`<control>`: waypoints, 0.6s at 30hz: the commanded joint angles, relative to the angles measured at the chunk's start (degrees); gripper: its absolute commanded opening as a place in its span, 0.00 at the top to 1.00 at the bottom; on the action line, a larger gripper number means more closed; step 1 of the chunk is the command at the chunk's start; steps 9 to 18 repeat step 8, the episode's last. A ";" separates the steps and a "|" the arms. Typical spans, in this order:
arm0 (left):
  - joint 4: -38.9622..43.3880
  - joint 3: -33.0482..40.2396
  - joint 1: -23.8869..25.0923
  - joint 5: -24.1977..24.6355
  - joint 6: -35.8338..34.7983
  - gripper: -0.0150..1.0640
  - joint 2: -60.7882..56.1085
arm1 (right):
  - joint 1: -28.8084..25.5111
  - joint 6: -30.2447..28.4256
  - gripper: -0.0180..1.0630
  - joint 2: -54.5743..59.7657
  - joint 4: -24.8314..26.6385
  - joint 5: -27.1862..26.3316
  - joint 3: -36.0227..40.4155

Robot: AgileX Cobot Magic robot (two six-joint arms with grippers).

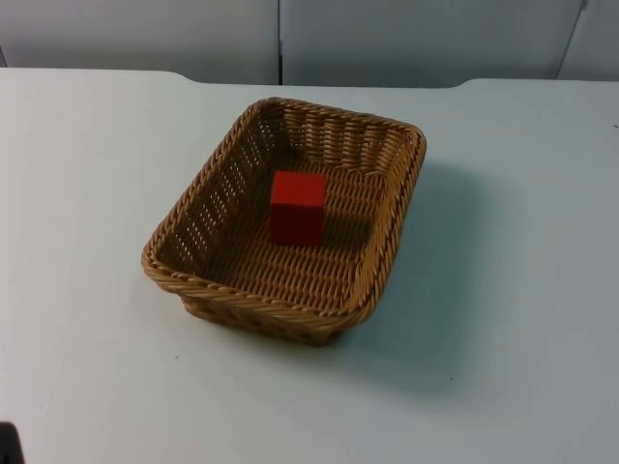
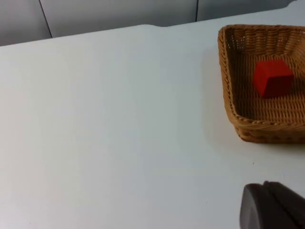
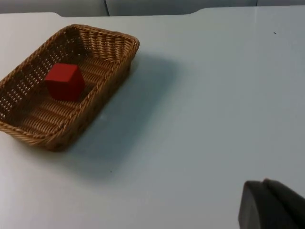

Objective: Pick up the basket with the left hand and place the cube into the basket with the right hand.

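Note:
A woven tan basket (image 1: pixel 253 302) rests on the white table near its middle. A red cube (image 1: pixel 297 208) sits upright inside it on the wicker floor, near the middle. The left wrist view takes in the basket (image 2: pixel 267 123) with the cube (image 2: pixel 272 78) in it, and my left gripper (image 2: pixel 274 207) hangs back over bare table, well apart from the basket. In the right wrist view the basket (image 3: pixel 102 32) and the cube (image 3: pixel 65 81) lie some way off from my right gripper (image 3: pixel 271 205), which holds nothing that I can see.
White table top (image 1: pixel 503 290) spreads on all sides of the basket, ending at the grey partition wall (image 1: pixel 406 39) behind. A small dark shape (image 1: pixel 8 443) pokes in at the front left corner of the top view.

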 commanded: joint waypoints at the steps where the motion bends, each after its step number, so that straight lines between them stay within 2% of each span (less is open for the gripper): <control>1: 0.26 -0.03 -0.59 0.28 -0.58 0.99 -0.32 | 0.10 -0.65 0.99 -0.10 -0.07 -0.58 0.30; 5: 0.48 0.43 -0.98 0.66 -0.58 0.99 -0.32 | 0.10 -3.34 0.99 -0.10 -0.07 -1.15 0.44; 8: 0.48 1.09 -0.98 -0.55 -0.73 0.99 -0.32 | 0.10 -3.43 0.99 -0.10 0.14 -2.96 2.64; 18: 0.48 1.09 -0.98 -0.55 -0.73 0.99 -0.32 | 0.10 -3.43 0.99 -0.10 0.14 -2.96 2.64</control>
